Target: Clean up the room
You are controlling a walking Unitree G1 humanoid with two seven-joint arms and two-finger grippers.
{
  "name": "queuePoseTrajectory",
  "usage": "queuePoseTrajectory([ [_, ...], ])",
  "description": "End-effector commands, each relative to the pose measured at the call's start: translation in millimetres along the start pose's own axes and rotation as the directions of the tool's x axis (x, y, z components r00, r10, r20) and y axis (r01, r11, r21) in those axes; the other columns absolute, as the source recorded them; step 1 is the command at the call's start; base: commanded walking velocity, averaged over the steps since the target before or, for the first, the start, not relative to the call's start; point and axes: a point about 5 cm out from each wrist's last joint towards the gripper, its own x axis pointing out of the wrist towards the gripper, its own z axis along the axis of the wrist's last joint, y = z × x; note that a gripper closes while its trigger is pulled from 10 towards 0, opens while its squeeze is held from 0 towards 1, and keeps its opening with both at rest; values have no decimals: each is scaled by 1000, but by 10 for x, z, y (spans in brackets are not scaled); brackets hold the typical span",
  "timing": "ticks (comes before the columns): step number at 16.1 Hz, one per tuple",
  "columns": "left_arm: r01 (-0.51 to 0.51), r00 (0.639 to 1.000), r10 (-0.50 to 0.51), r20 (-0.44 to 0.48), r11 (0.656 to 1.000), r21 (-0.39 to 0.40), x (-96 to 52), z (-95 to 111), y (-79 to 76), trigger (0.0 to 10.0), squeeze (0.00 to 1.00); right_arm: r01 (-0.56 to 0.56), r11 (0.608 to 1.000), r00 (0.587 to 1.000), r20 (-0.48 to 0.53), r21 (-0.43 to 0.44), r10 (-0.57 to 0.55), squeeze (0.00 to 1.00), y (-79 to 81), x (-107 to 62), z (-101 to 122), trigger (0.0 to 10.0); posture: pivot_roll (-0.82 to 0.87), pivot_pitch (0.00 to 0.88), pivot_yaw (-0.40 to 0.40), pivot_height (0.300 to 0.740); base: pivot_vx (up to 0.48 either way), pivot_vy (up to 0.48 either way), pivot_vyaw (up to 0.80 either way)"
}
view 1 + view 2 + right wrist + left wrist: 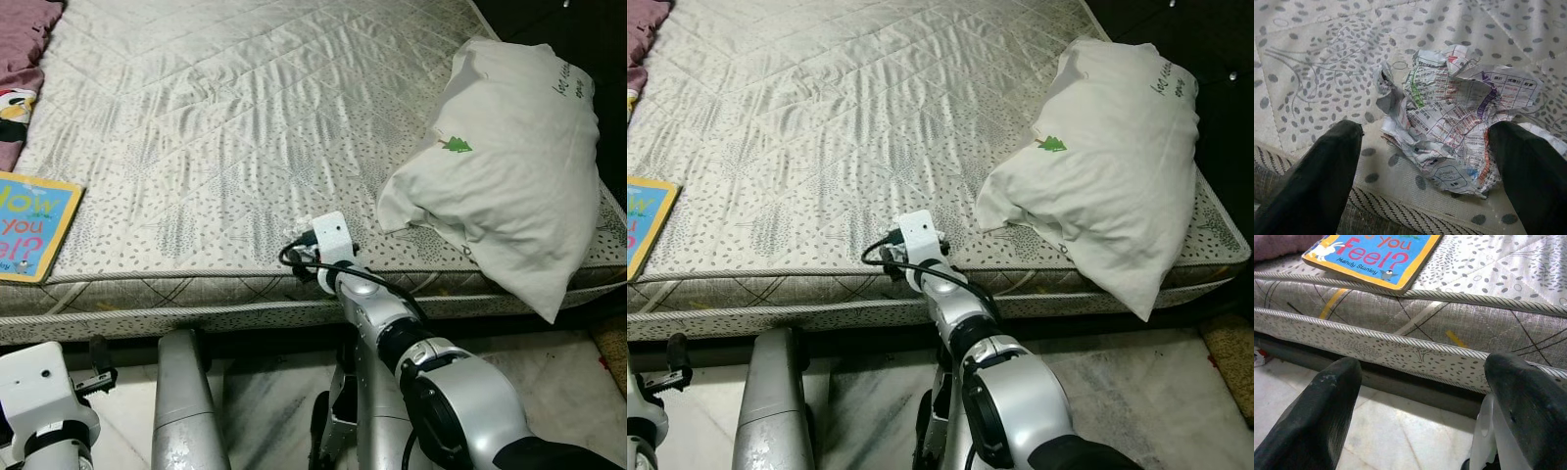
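A crumpled ball of printed paper [1449, 122] lies on the grey patterned mattress [225, 117], close to its front edge. My right gripper [1425, 128] is open, one black finger on each side of the paper; I cannot tell whether they touch it. In the eye views my right arm [377, 313] reaches up from the floor to the mattress edge at the middle. My left gripper [1422, 362] is open and holds nothing. It hangs low in front of the bed's side, below a children's board book [1376, 254] at the mattress's left edge.
A large white pillow [509, 166] lies at the bed's right side and overhangs the front corner. A maroon blanket [24, 29] lies at the far left. The board book [29, 225] sits near the front left. Pale marble floor [274, 401] runs below the bed.
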Motion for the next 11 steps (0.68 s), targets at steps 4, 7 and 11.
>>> queuePoseTrajectory([
  [4, -9, 1000, 9, -1, 1000, 1, -25, 21, -7, 10000, 0, -77, 996, 997, -22, -44, 77, 0, 393, 31, 21, 1294, 342, 178, -171, 532, 0, 0, 0],
  [7, -16, 1000, 16, 1, 1000, -1, -15, 27, -2, 10000, 0, -92, 994, 996, -27, -53, 90, 0, 458, 31, 18, 0, 344, 175, -174, 532, 0, 0, 0],
  [11, -12, 1000, 12, 2, 1000, -5, -14, 31, -24, 10000, 0, -100, 993, 995, -29, -67, 99, 0, 512, 33, 29, 0, 342, 173, -175, 532, 0, 0, 0],
])
